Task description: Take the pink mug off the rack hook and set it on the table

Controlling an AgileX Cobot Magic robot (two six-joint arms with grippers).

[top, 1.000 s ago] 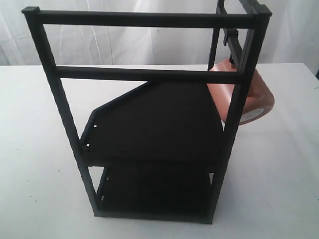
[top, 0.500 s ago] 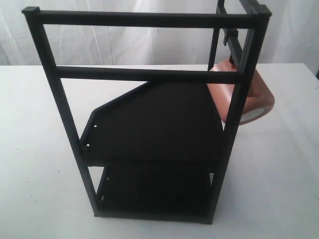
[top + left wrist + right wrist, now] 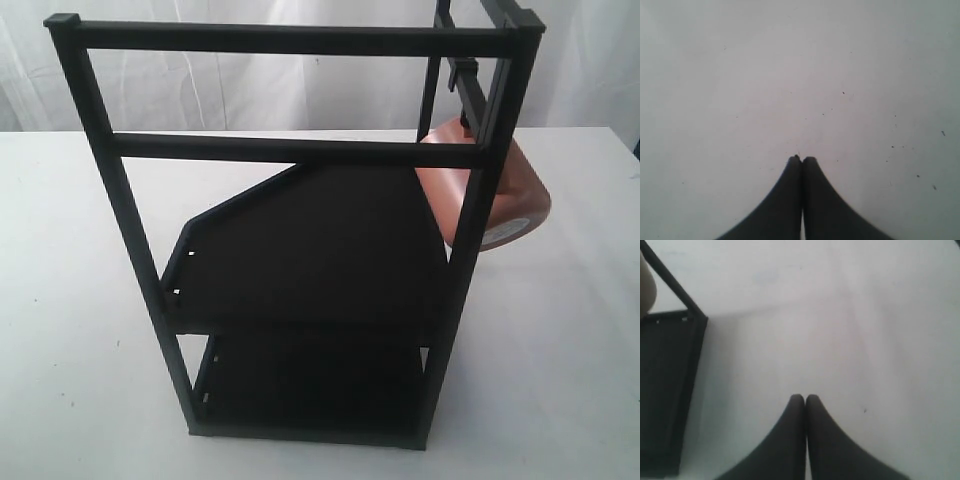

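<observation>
The pink mug (image 3: pixel 510 195) hangs tilted on the rack hook (image 3: pixel 462 74) at the upper right of the tall black rack (image 3: pixel 300 240), partly behind the rack's right post, its labelled base facing down and right. The white table (image 3: pixel 80 300) lies under the rack. Neither arm appears in the exterior view. My left gripper (image 3: pixel 801 159) is shut with nothing in it, above bare table. My right gripper (image 3: pixel 805 397) is likewise shut and empty over the table, near the rack's lower corner (image 3: pixel 670 390). A pale edge of the mug (image 3: pixel 646 287) shows in the right wrist view.
The rack has two dark shelves (image 3: pixel 310 250) and stands in the middle of the table. A white curtain (image 3: pixel 250 90) hangs behind. Bare white tabletop (image 3: pixel 560 360) spreads right of the rack below the mug.
</observation>
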